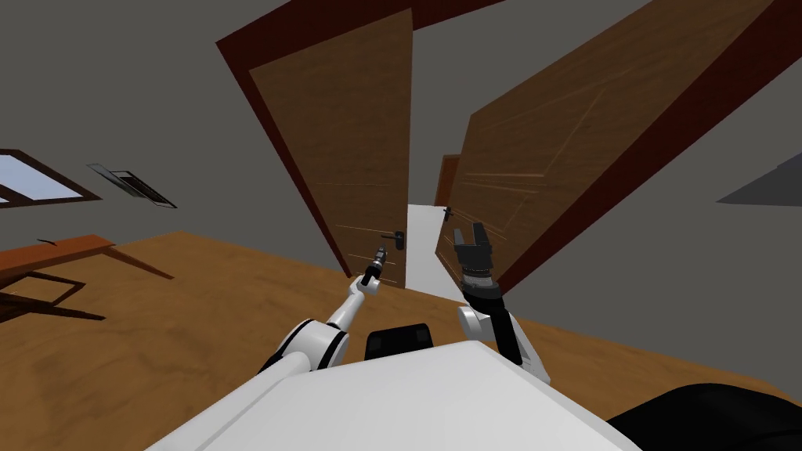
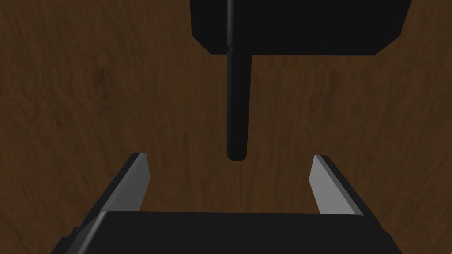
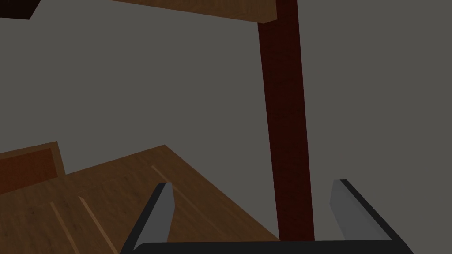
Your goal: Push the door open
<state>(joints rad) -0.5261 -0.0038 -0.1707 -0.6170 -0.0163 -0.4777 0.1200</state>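
**Left door** (image 1: 352,141): brown wood leaf in a dark red frame (image 1: 235,63), straight ahead across the wood floor (image 1: 196,313). A black lever handle (image 1: 394,235) is near its inner edge.

**Right door** (image 1: 548,156): matching leaf, set at an angle to the left door. A narrow gap (image 1: 423,156) lies between the two, with a white floor and grey wall beyond it. A small black handle shows at its inner edge.

**Left claw** (image 1: 381,252): arm stretched forward, claw just below the left door's handle. The wrist view shows the fingers (image 2: 137,181) apart and gripping nothing. The handle (image 2: 238,106) hangs from its black plate (image 2: 300,26), its free end between the fingertips' lines and just clear of them. Dark wood lies behind.

**Right claw** (image 1: 468,233): raised in front of the right door's inner edge. In the wrist view its fingers (image 3: 165,207) are apart and empty, facing a grey wall (image 3: 154,88), a frame post (image 3: 287,132) and a slanted door panel (image 3: 132,194).

**Worktop** (image 1: 55,250): reddish-brown, far left, below a window (image 1: 31,180).
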